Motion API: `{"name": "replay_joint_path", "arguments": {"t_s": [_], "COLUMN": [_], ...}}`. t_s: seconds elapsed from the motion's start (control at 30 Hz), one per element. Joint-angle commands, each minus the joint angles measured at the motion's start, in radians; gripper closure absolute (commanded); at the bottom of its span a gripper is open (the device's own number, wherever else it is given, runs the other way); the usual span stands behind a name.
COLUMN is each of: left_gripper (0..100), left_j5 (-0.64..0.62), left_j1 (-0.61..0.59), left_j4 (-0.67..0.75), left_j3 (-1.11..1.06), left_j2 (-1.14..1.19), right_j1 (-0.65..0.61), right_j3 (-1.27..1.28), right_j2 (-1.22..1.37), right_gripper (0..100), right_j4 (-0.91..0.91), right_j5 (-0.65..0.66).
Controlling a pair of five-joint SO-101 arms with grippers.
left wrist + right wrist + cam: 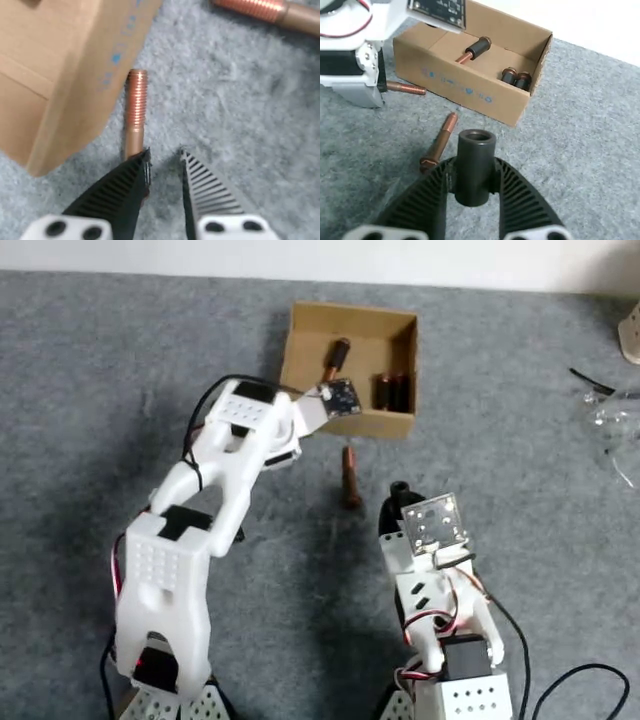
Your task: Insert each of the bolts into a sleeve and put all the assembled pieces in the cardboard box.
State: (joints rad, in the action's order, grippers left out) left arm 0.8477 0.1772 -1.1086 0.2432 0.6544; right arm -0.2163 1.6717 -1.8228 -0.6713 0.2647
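While the right tool (472,166) clamps a sleeve (476,147), the left tool (165,155), narrowly parted, has a bolt (135,110) at one tip

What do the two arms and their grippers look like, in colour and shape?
The left arm and the right arm are blocky white plastic shells. Black cables run along the left arm; red and black wires show on the right one. The left gripper and the right gripper have black, ribbed fingers that taper to points, on white bases.

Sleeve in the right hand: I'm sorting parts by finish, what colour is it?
The sleeve is black, clearest in the right wrist view.
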Motion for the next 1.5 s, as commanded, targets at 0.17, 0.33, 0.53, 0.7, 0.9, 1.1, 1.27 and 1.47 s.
{"name": "replay_joint_path", "arguments": {"t_s": [0.17,0.33,0.53,0.7,0.9,1.1,1.27,1.47], "left_gripper": [90,99,99,99,99,99,99,97], "left_j5": [0.009,0.063,0.069,0.072,0.074,0.071,0.068,0.066], "left_j1": [-0.018,-0.030,-0.047,-0.039,-0.021,-0.010,0.001,-0.025], "left_j4": [-0.006,-0.037,-0.040,-0.040,-0.123,-0.175,-0.101,0.097], "left_j3": [0.024,0.024,0.022,-0.007,-0.007,-0.105,-0.252,-0.364], "left_j2": [0.013,0.013,0.015,0.008,-0.047,-0.234,-0.374,-0.392], "right_j1": [0.010,0.010,0.010,0.010,0.010,0.010,0.010,0.010], "right_j3": [0.119,0.119,0.119,0.119,0.119,0.119,0.119,0.119], "right_j2": [-0.015,-0.015,-0.015,-0.015,-0.015,-0.015,-0.015,-0.015], "right_gripper": [99.3,99.3,99.3,99.3,99.3,99.3,99.3,99.3], "right_j4": [0.041,0.041,0.041,0.041,0.041,0.041,0.041,0.041], "right_j5": [0.011,0.011,0.011,0.011,0.011,0.011,0.011,0.011]}}
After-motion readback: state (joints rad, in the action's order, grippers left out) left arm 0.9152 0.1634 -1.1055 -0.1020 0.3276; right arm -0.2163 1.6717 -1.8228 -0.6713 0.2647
